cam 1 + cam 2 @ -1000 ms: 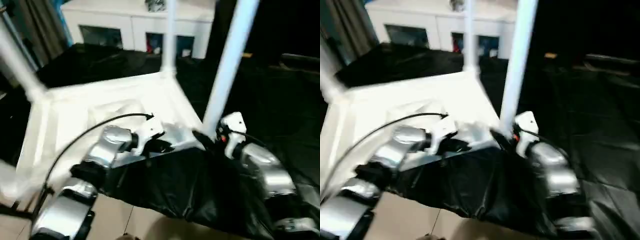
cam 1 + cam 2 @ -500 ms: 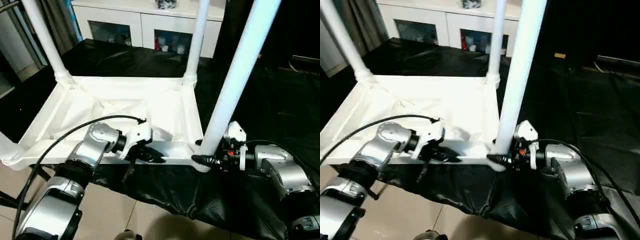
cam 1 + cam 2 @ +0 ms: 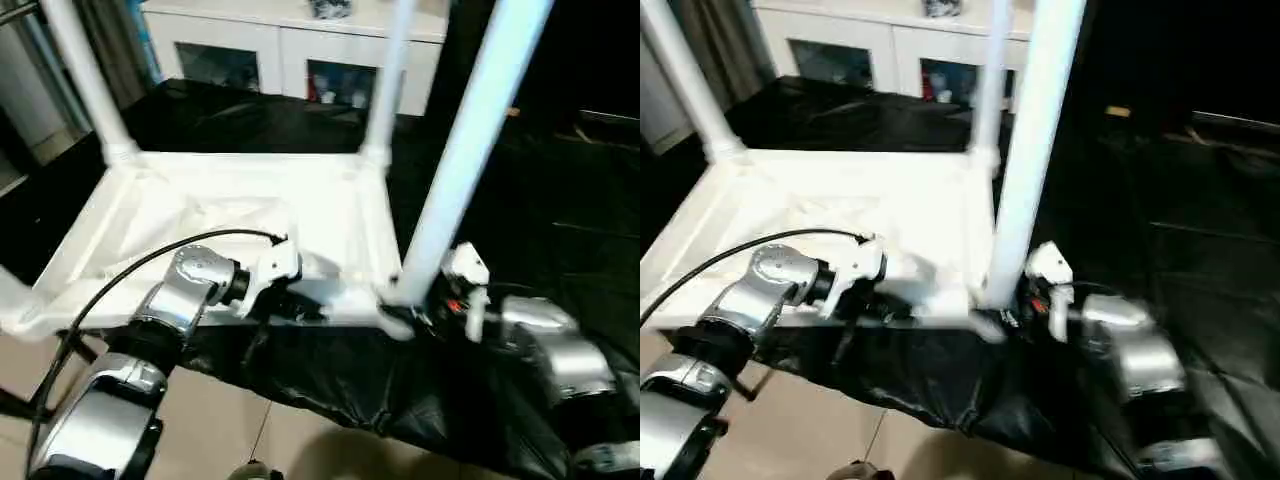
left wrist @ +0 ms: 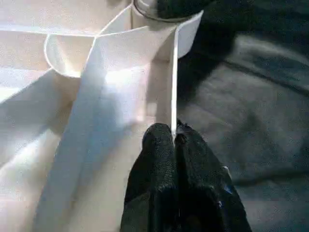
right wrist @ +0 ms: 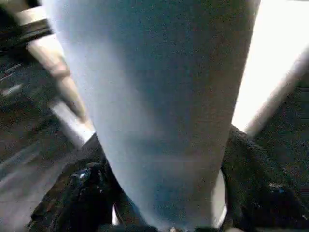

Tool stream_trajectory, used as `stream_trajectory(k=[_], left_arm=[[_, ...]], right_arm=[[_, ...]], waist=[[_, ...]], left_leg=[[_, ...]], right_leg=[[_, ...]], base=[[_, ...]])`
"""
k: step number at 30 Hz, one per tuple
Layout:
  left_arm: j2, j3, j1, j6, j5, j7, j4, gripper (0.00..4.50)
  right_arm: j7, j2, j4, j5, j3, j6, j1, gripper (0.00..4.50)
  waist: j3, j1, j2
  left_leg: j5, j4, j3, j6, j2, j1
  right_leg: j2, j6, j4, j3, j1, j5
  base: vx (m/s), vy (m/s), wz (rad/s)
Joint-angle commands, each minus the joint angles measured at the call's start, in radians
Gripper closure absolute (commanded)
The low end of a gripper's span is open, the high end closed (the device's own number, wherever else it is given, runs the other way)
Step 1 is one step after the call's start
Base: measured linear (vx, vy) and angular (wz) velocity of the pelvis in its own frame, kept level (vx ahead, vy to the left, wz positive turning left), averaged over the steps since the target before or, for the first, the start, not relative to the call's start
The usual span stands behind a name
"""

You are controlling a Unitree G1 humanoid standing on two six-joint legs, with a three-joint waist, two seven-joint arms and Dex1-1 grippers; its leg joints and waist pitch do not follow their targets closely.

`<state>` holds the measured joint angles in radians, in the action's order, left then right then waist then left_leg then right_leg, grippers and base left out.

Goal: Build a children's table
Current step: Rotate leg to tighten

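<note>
Left gripper (image 4: 174, 137) pinches tabletop (image 3: 230, 215) rim — right gripper (image 5: 164, 212) (fingers mostly closed) clasps leg (image 3: 455, 160).

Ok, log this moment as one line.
stage: leg fitting | left end effector: shut on tabletop near rim | right end effector: shut on leg, upright at near right corner socket | far legs: seated

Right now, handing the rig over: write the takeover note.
Left gripper: shut on the near rim of the upside-down tabletop.
Right gripper: fingers on either side of the near-right leg at its socket.
Legs standing: near-right, far-right, far-left.
The near-left corner is cut off at the picture edge.
Left: confirm near-right leg is seated, check the fourth, flip the table.
</note>
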<state>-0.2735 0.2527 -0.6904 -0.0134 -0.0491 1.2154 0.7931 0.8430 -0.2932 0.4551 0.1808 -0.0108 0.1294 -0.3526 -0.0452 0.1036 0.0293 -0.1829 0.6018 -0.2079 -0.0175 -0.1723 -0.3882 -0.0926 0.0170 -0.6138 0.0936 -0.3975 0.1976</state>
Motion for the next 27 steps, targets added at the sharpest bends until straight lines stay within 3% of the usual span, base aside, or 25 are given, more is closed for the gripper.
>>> stream_trajectory(k=[1, 5, 9, 11, 13, 14, 19, 27], left_arm=[[0.057, -0.021, -0.03, -0.019, 0.005, -0.105, 0.008, 4.5], [0.143, -0.027, -0.039, -0.052, -0.003, -0.229, 0.016, 4.5], [0.203, -0.015, -0.046, -0.058, -0.019, -0.314, 0.024, 4.5], [0.23, -0.004, -0.046, -0.059, -0.032, -0.344, 0.022, 4.5], [0.23, -0.002, -0.044, -0.054, -0.032, -0.339, 0.019, 4.5], [0.224, -0.002, -0.042, -0.046, -0.032, -0.326, 0.017, 4.5], [0.2, -0.006, -0.034, -0.027, -0.026, -0.288, 0.007, 4.5], [0.097, -0.002, 0.003, 0.024, 0.015, -0.073, -0.047, 4.5]], right_arm=[[-0.123, 0.055, 0.01, -0.04, -0.013, -0.021, -0.005, 1.94], [-0.347, 0.161, 0.043, -0.065, 0.024, -0.024, -0.017, 1.94], [-0.5, 0.236, 0.06, -0.112, 0.015, -0.022, -0.027, 1.94], [-0.559, 0.279, 0.076, -0.121, 0.015, -0.059, -0.04, 1.94], [-0.547, 0.285, 0.071, -0.105, 0.023, -0.07, -0.041, 1.38], [-0.522, 0.284, 0.063, -0.086, 0.031, -0.074, -0.043, 1.24], [-0.433, 0.26, 0.039, -0.048, 0.035, -0.071, -0.042, 0.77], [-0.143, 0.081, 0.017, -0.017, -0.004, -0.065, -0.044, 0.56]], waist=[[0.056, -0.002, -0.014], [0.058, -0.006, -0.013], [0.059, -0.007, -0.01], [0.059, -0.006, -0.008], [0.059, -0.006, -0.007], [0.058, -0.006, -0.002], [0.059, -0.01, -0.005], [0.064, -0.008, -0.012]], left_leg=[[-0.245, -0.081, 0.04, 0.004, -0.072, 0.028], [-0.232, -0.085, 0.041, -0.005, -0.073, 0.031], [-0.214, -0.085, 0.039, 0.011, -0.069, 0.03], [-0.22, -0.084, 0.038, 0.013, -0.068, 0.029], [-0.227, -0.085, 0.04, 0.014, -0.068, 0.028], [-0.234, -0.086, 0.041, 0.016, -0.069, 0.028], [-0.239, -0.087, 0.041, 0.026, -0.069, 0.026], [-0.144, -0.073, 0.035, 0.088, -0.067, 0.017]], right_leg=[[-0.091, 0.209, 0.089, -0.062, 0.041, 0.263], [-0.088, 0.2, 0.087, -0.063, 0.039, 0.243], [-0.087, 0.193, 0.087, -0.063, 0.04, 0.206], [-0.089, 0.183, 0.091, -0.064, 0.04, 0.221], [-0.088, 0.177, 0.092, -0.063, 0.041, 0.237], [-0.087, 0.173, 0.092, -0.064, 0.041, 0.237], [-0.085, 0.177, 0.09, -0.063, 0.045, 0.214], [-0.084, 0.218, 0.075, -0.059, 0.054, 0.097]], base=[[0.0, 0.0, 0.0], [0.0, 0.0, 0.0], [0.0, 0.0, 0.0], [0.0, 0.0, 0.0], [0.0, 0.0, 0.0], [0.0, 0.0, 0.0], [0.0, 0.0, 0.0], [0.0, 0.0, 0.0]])
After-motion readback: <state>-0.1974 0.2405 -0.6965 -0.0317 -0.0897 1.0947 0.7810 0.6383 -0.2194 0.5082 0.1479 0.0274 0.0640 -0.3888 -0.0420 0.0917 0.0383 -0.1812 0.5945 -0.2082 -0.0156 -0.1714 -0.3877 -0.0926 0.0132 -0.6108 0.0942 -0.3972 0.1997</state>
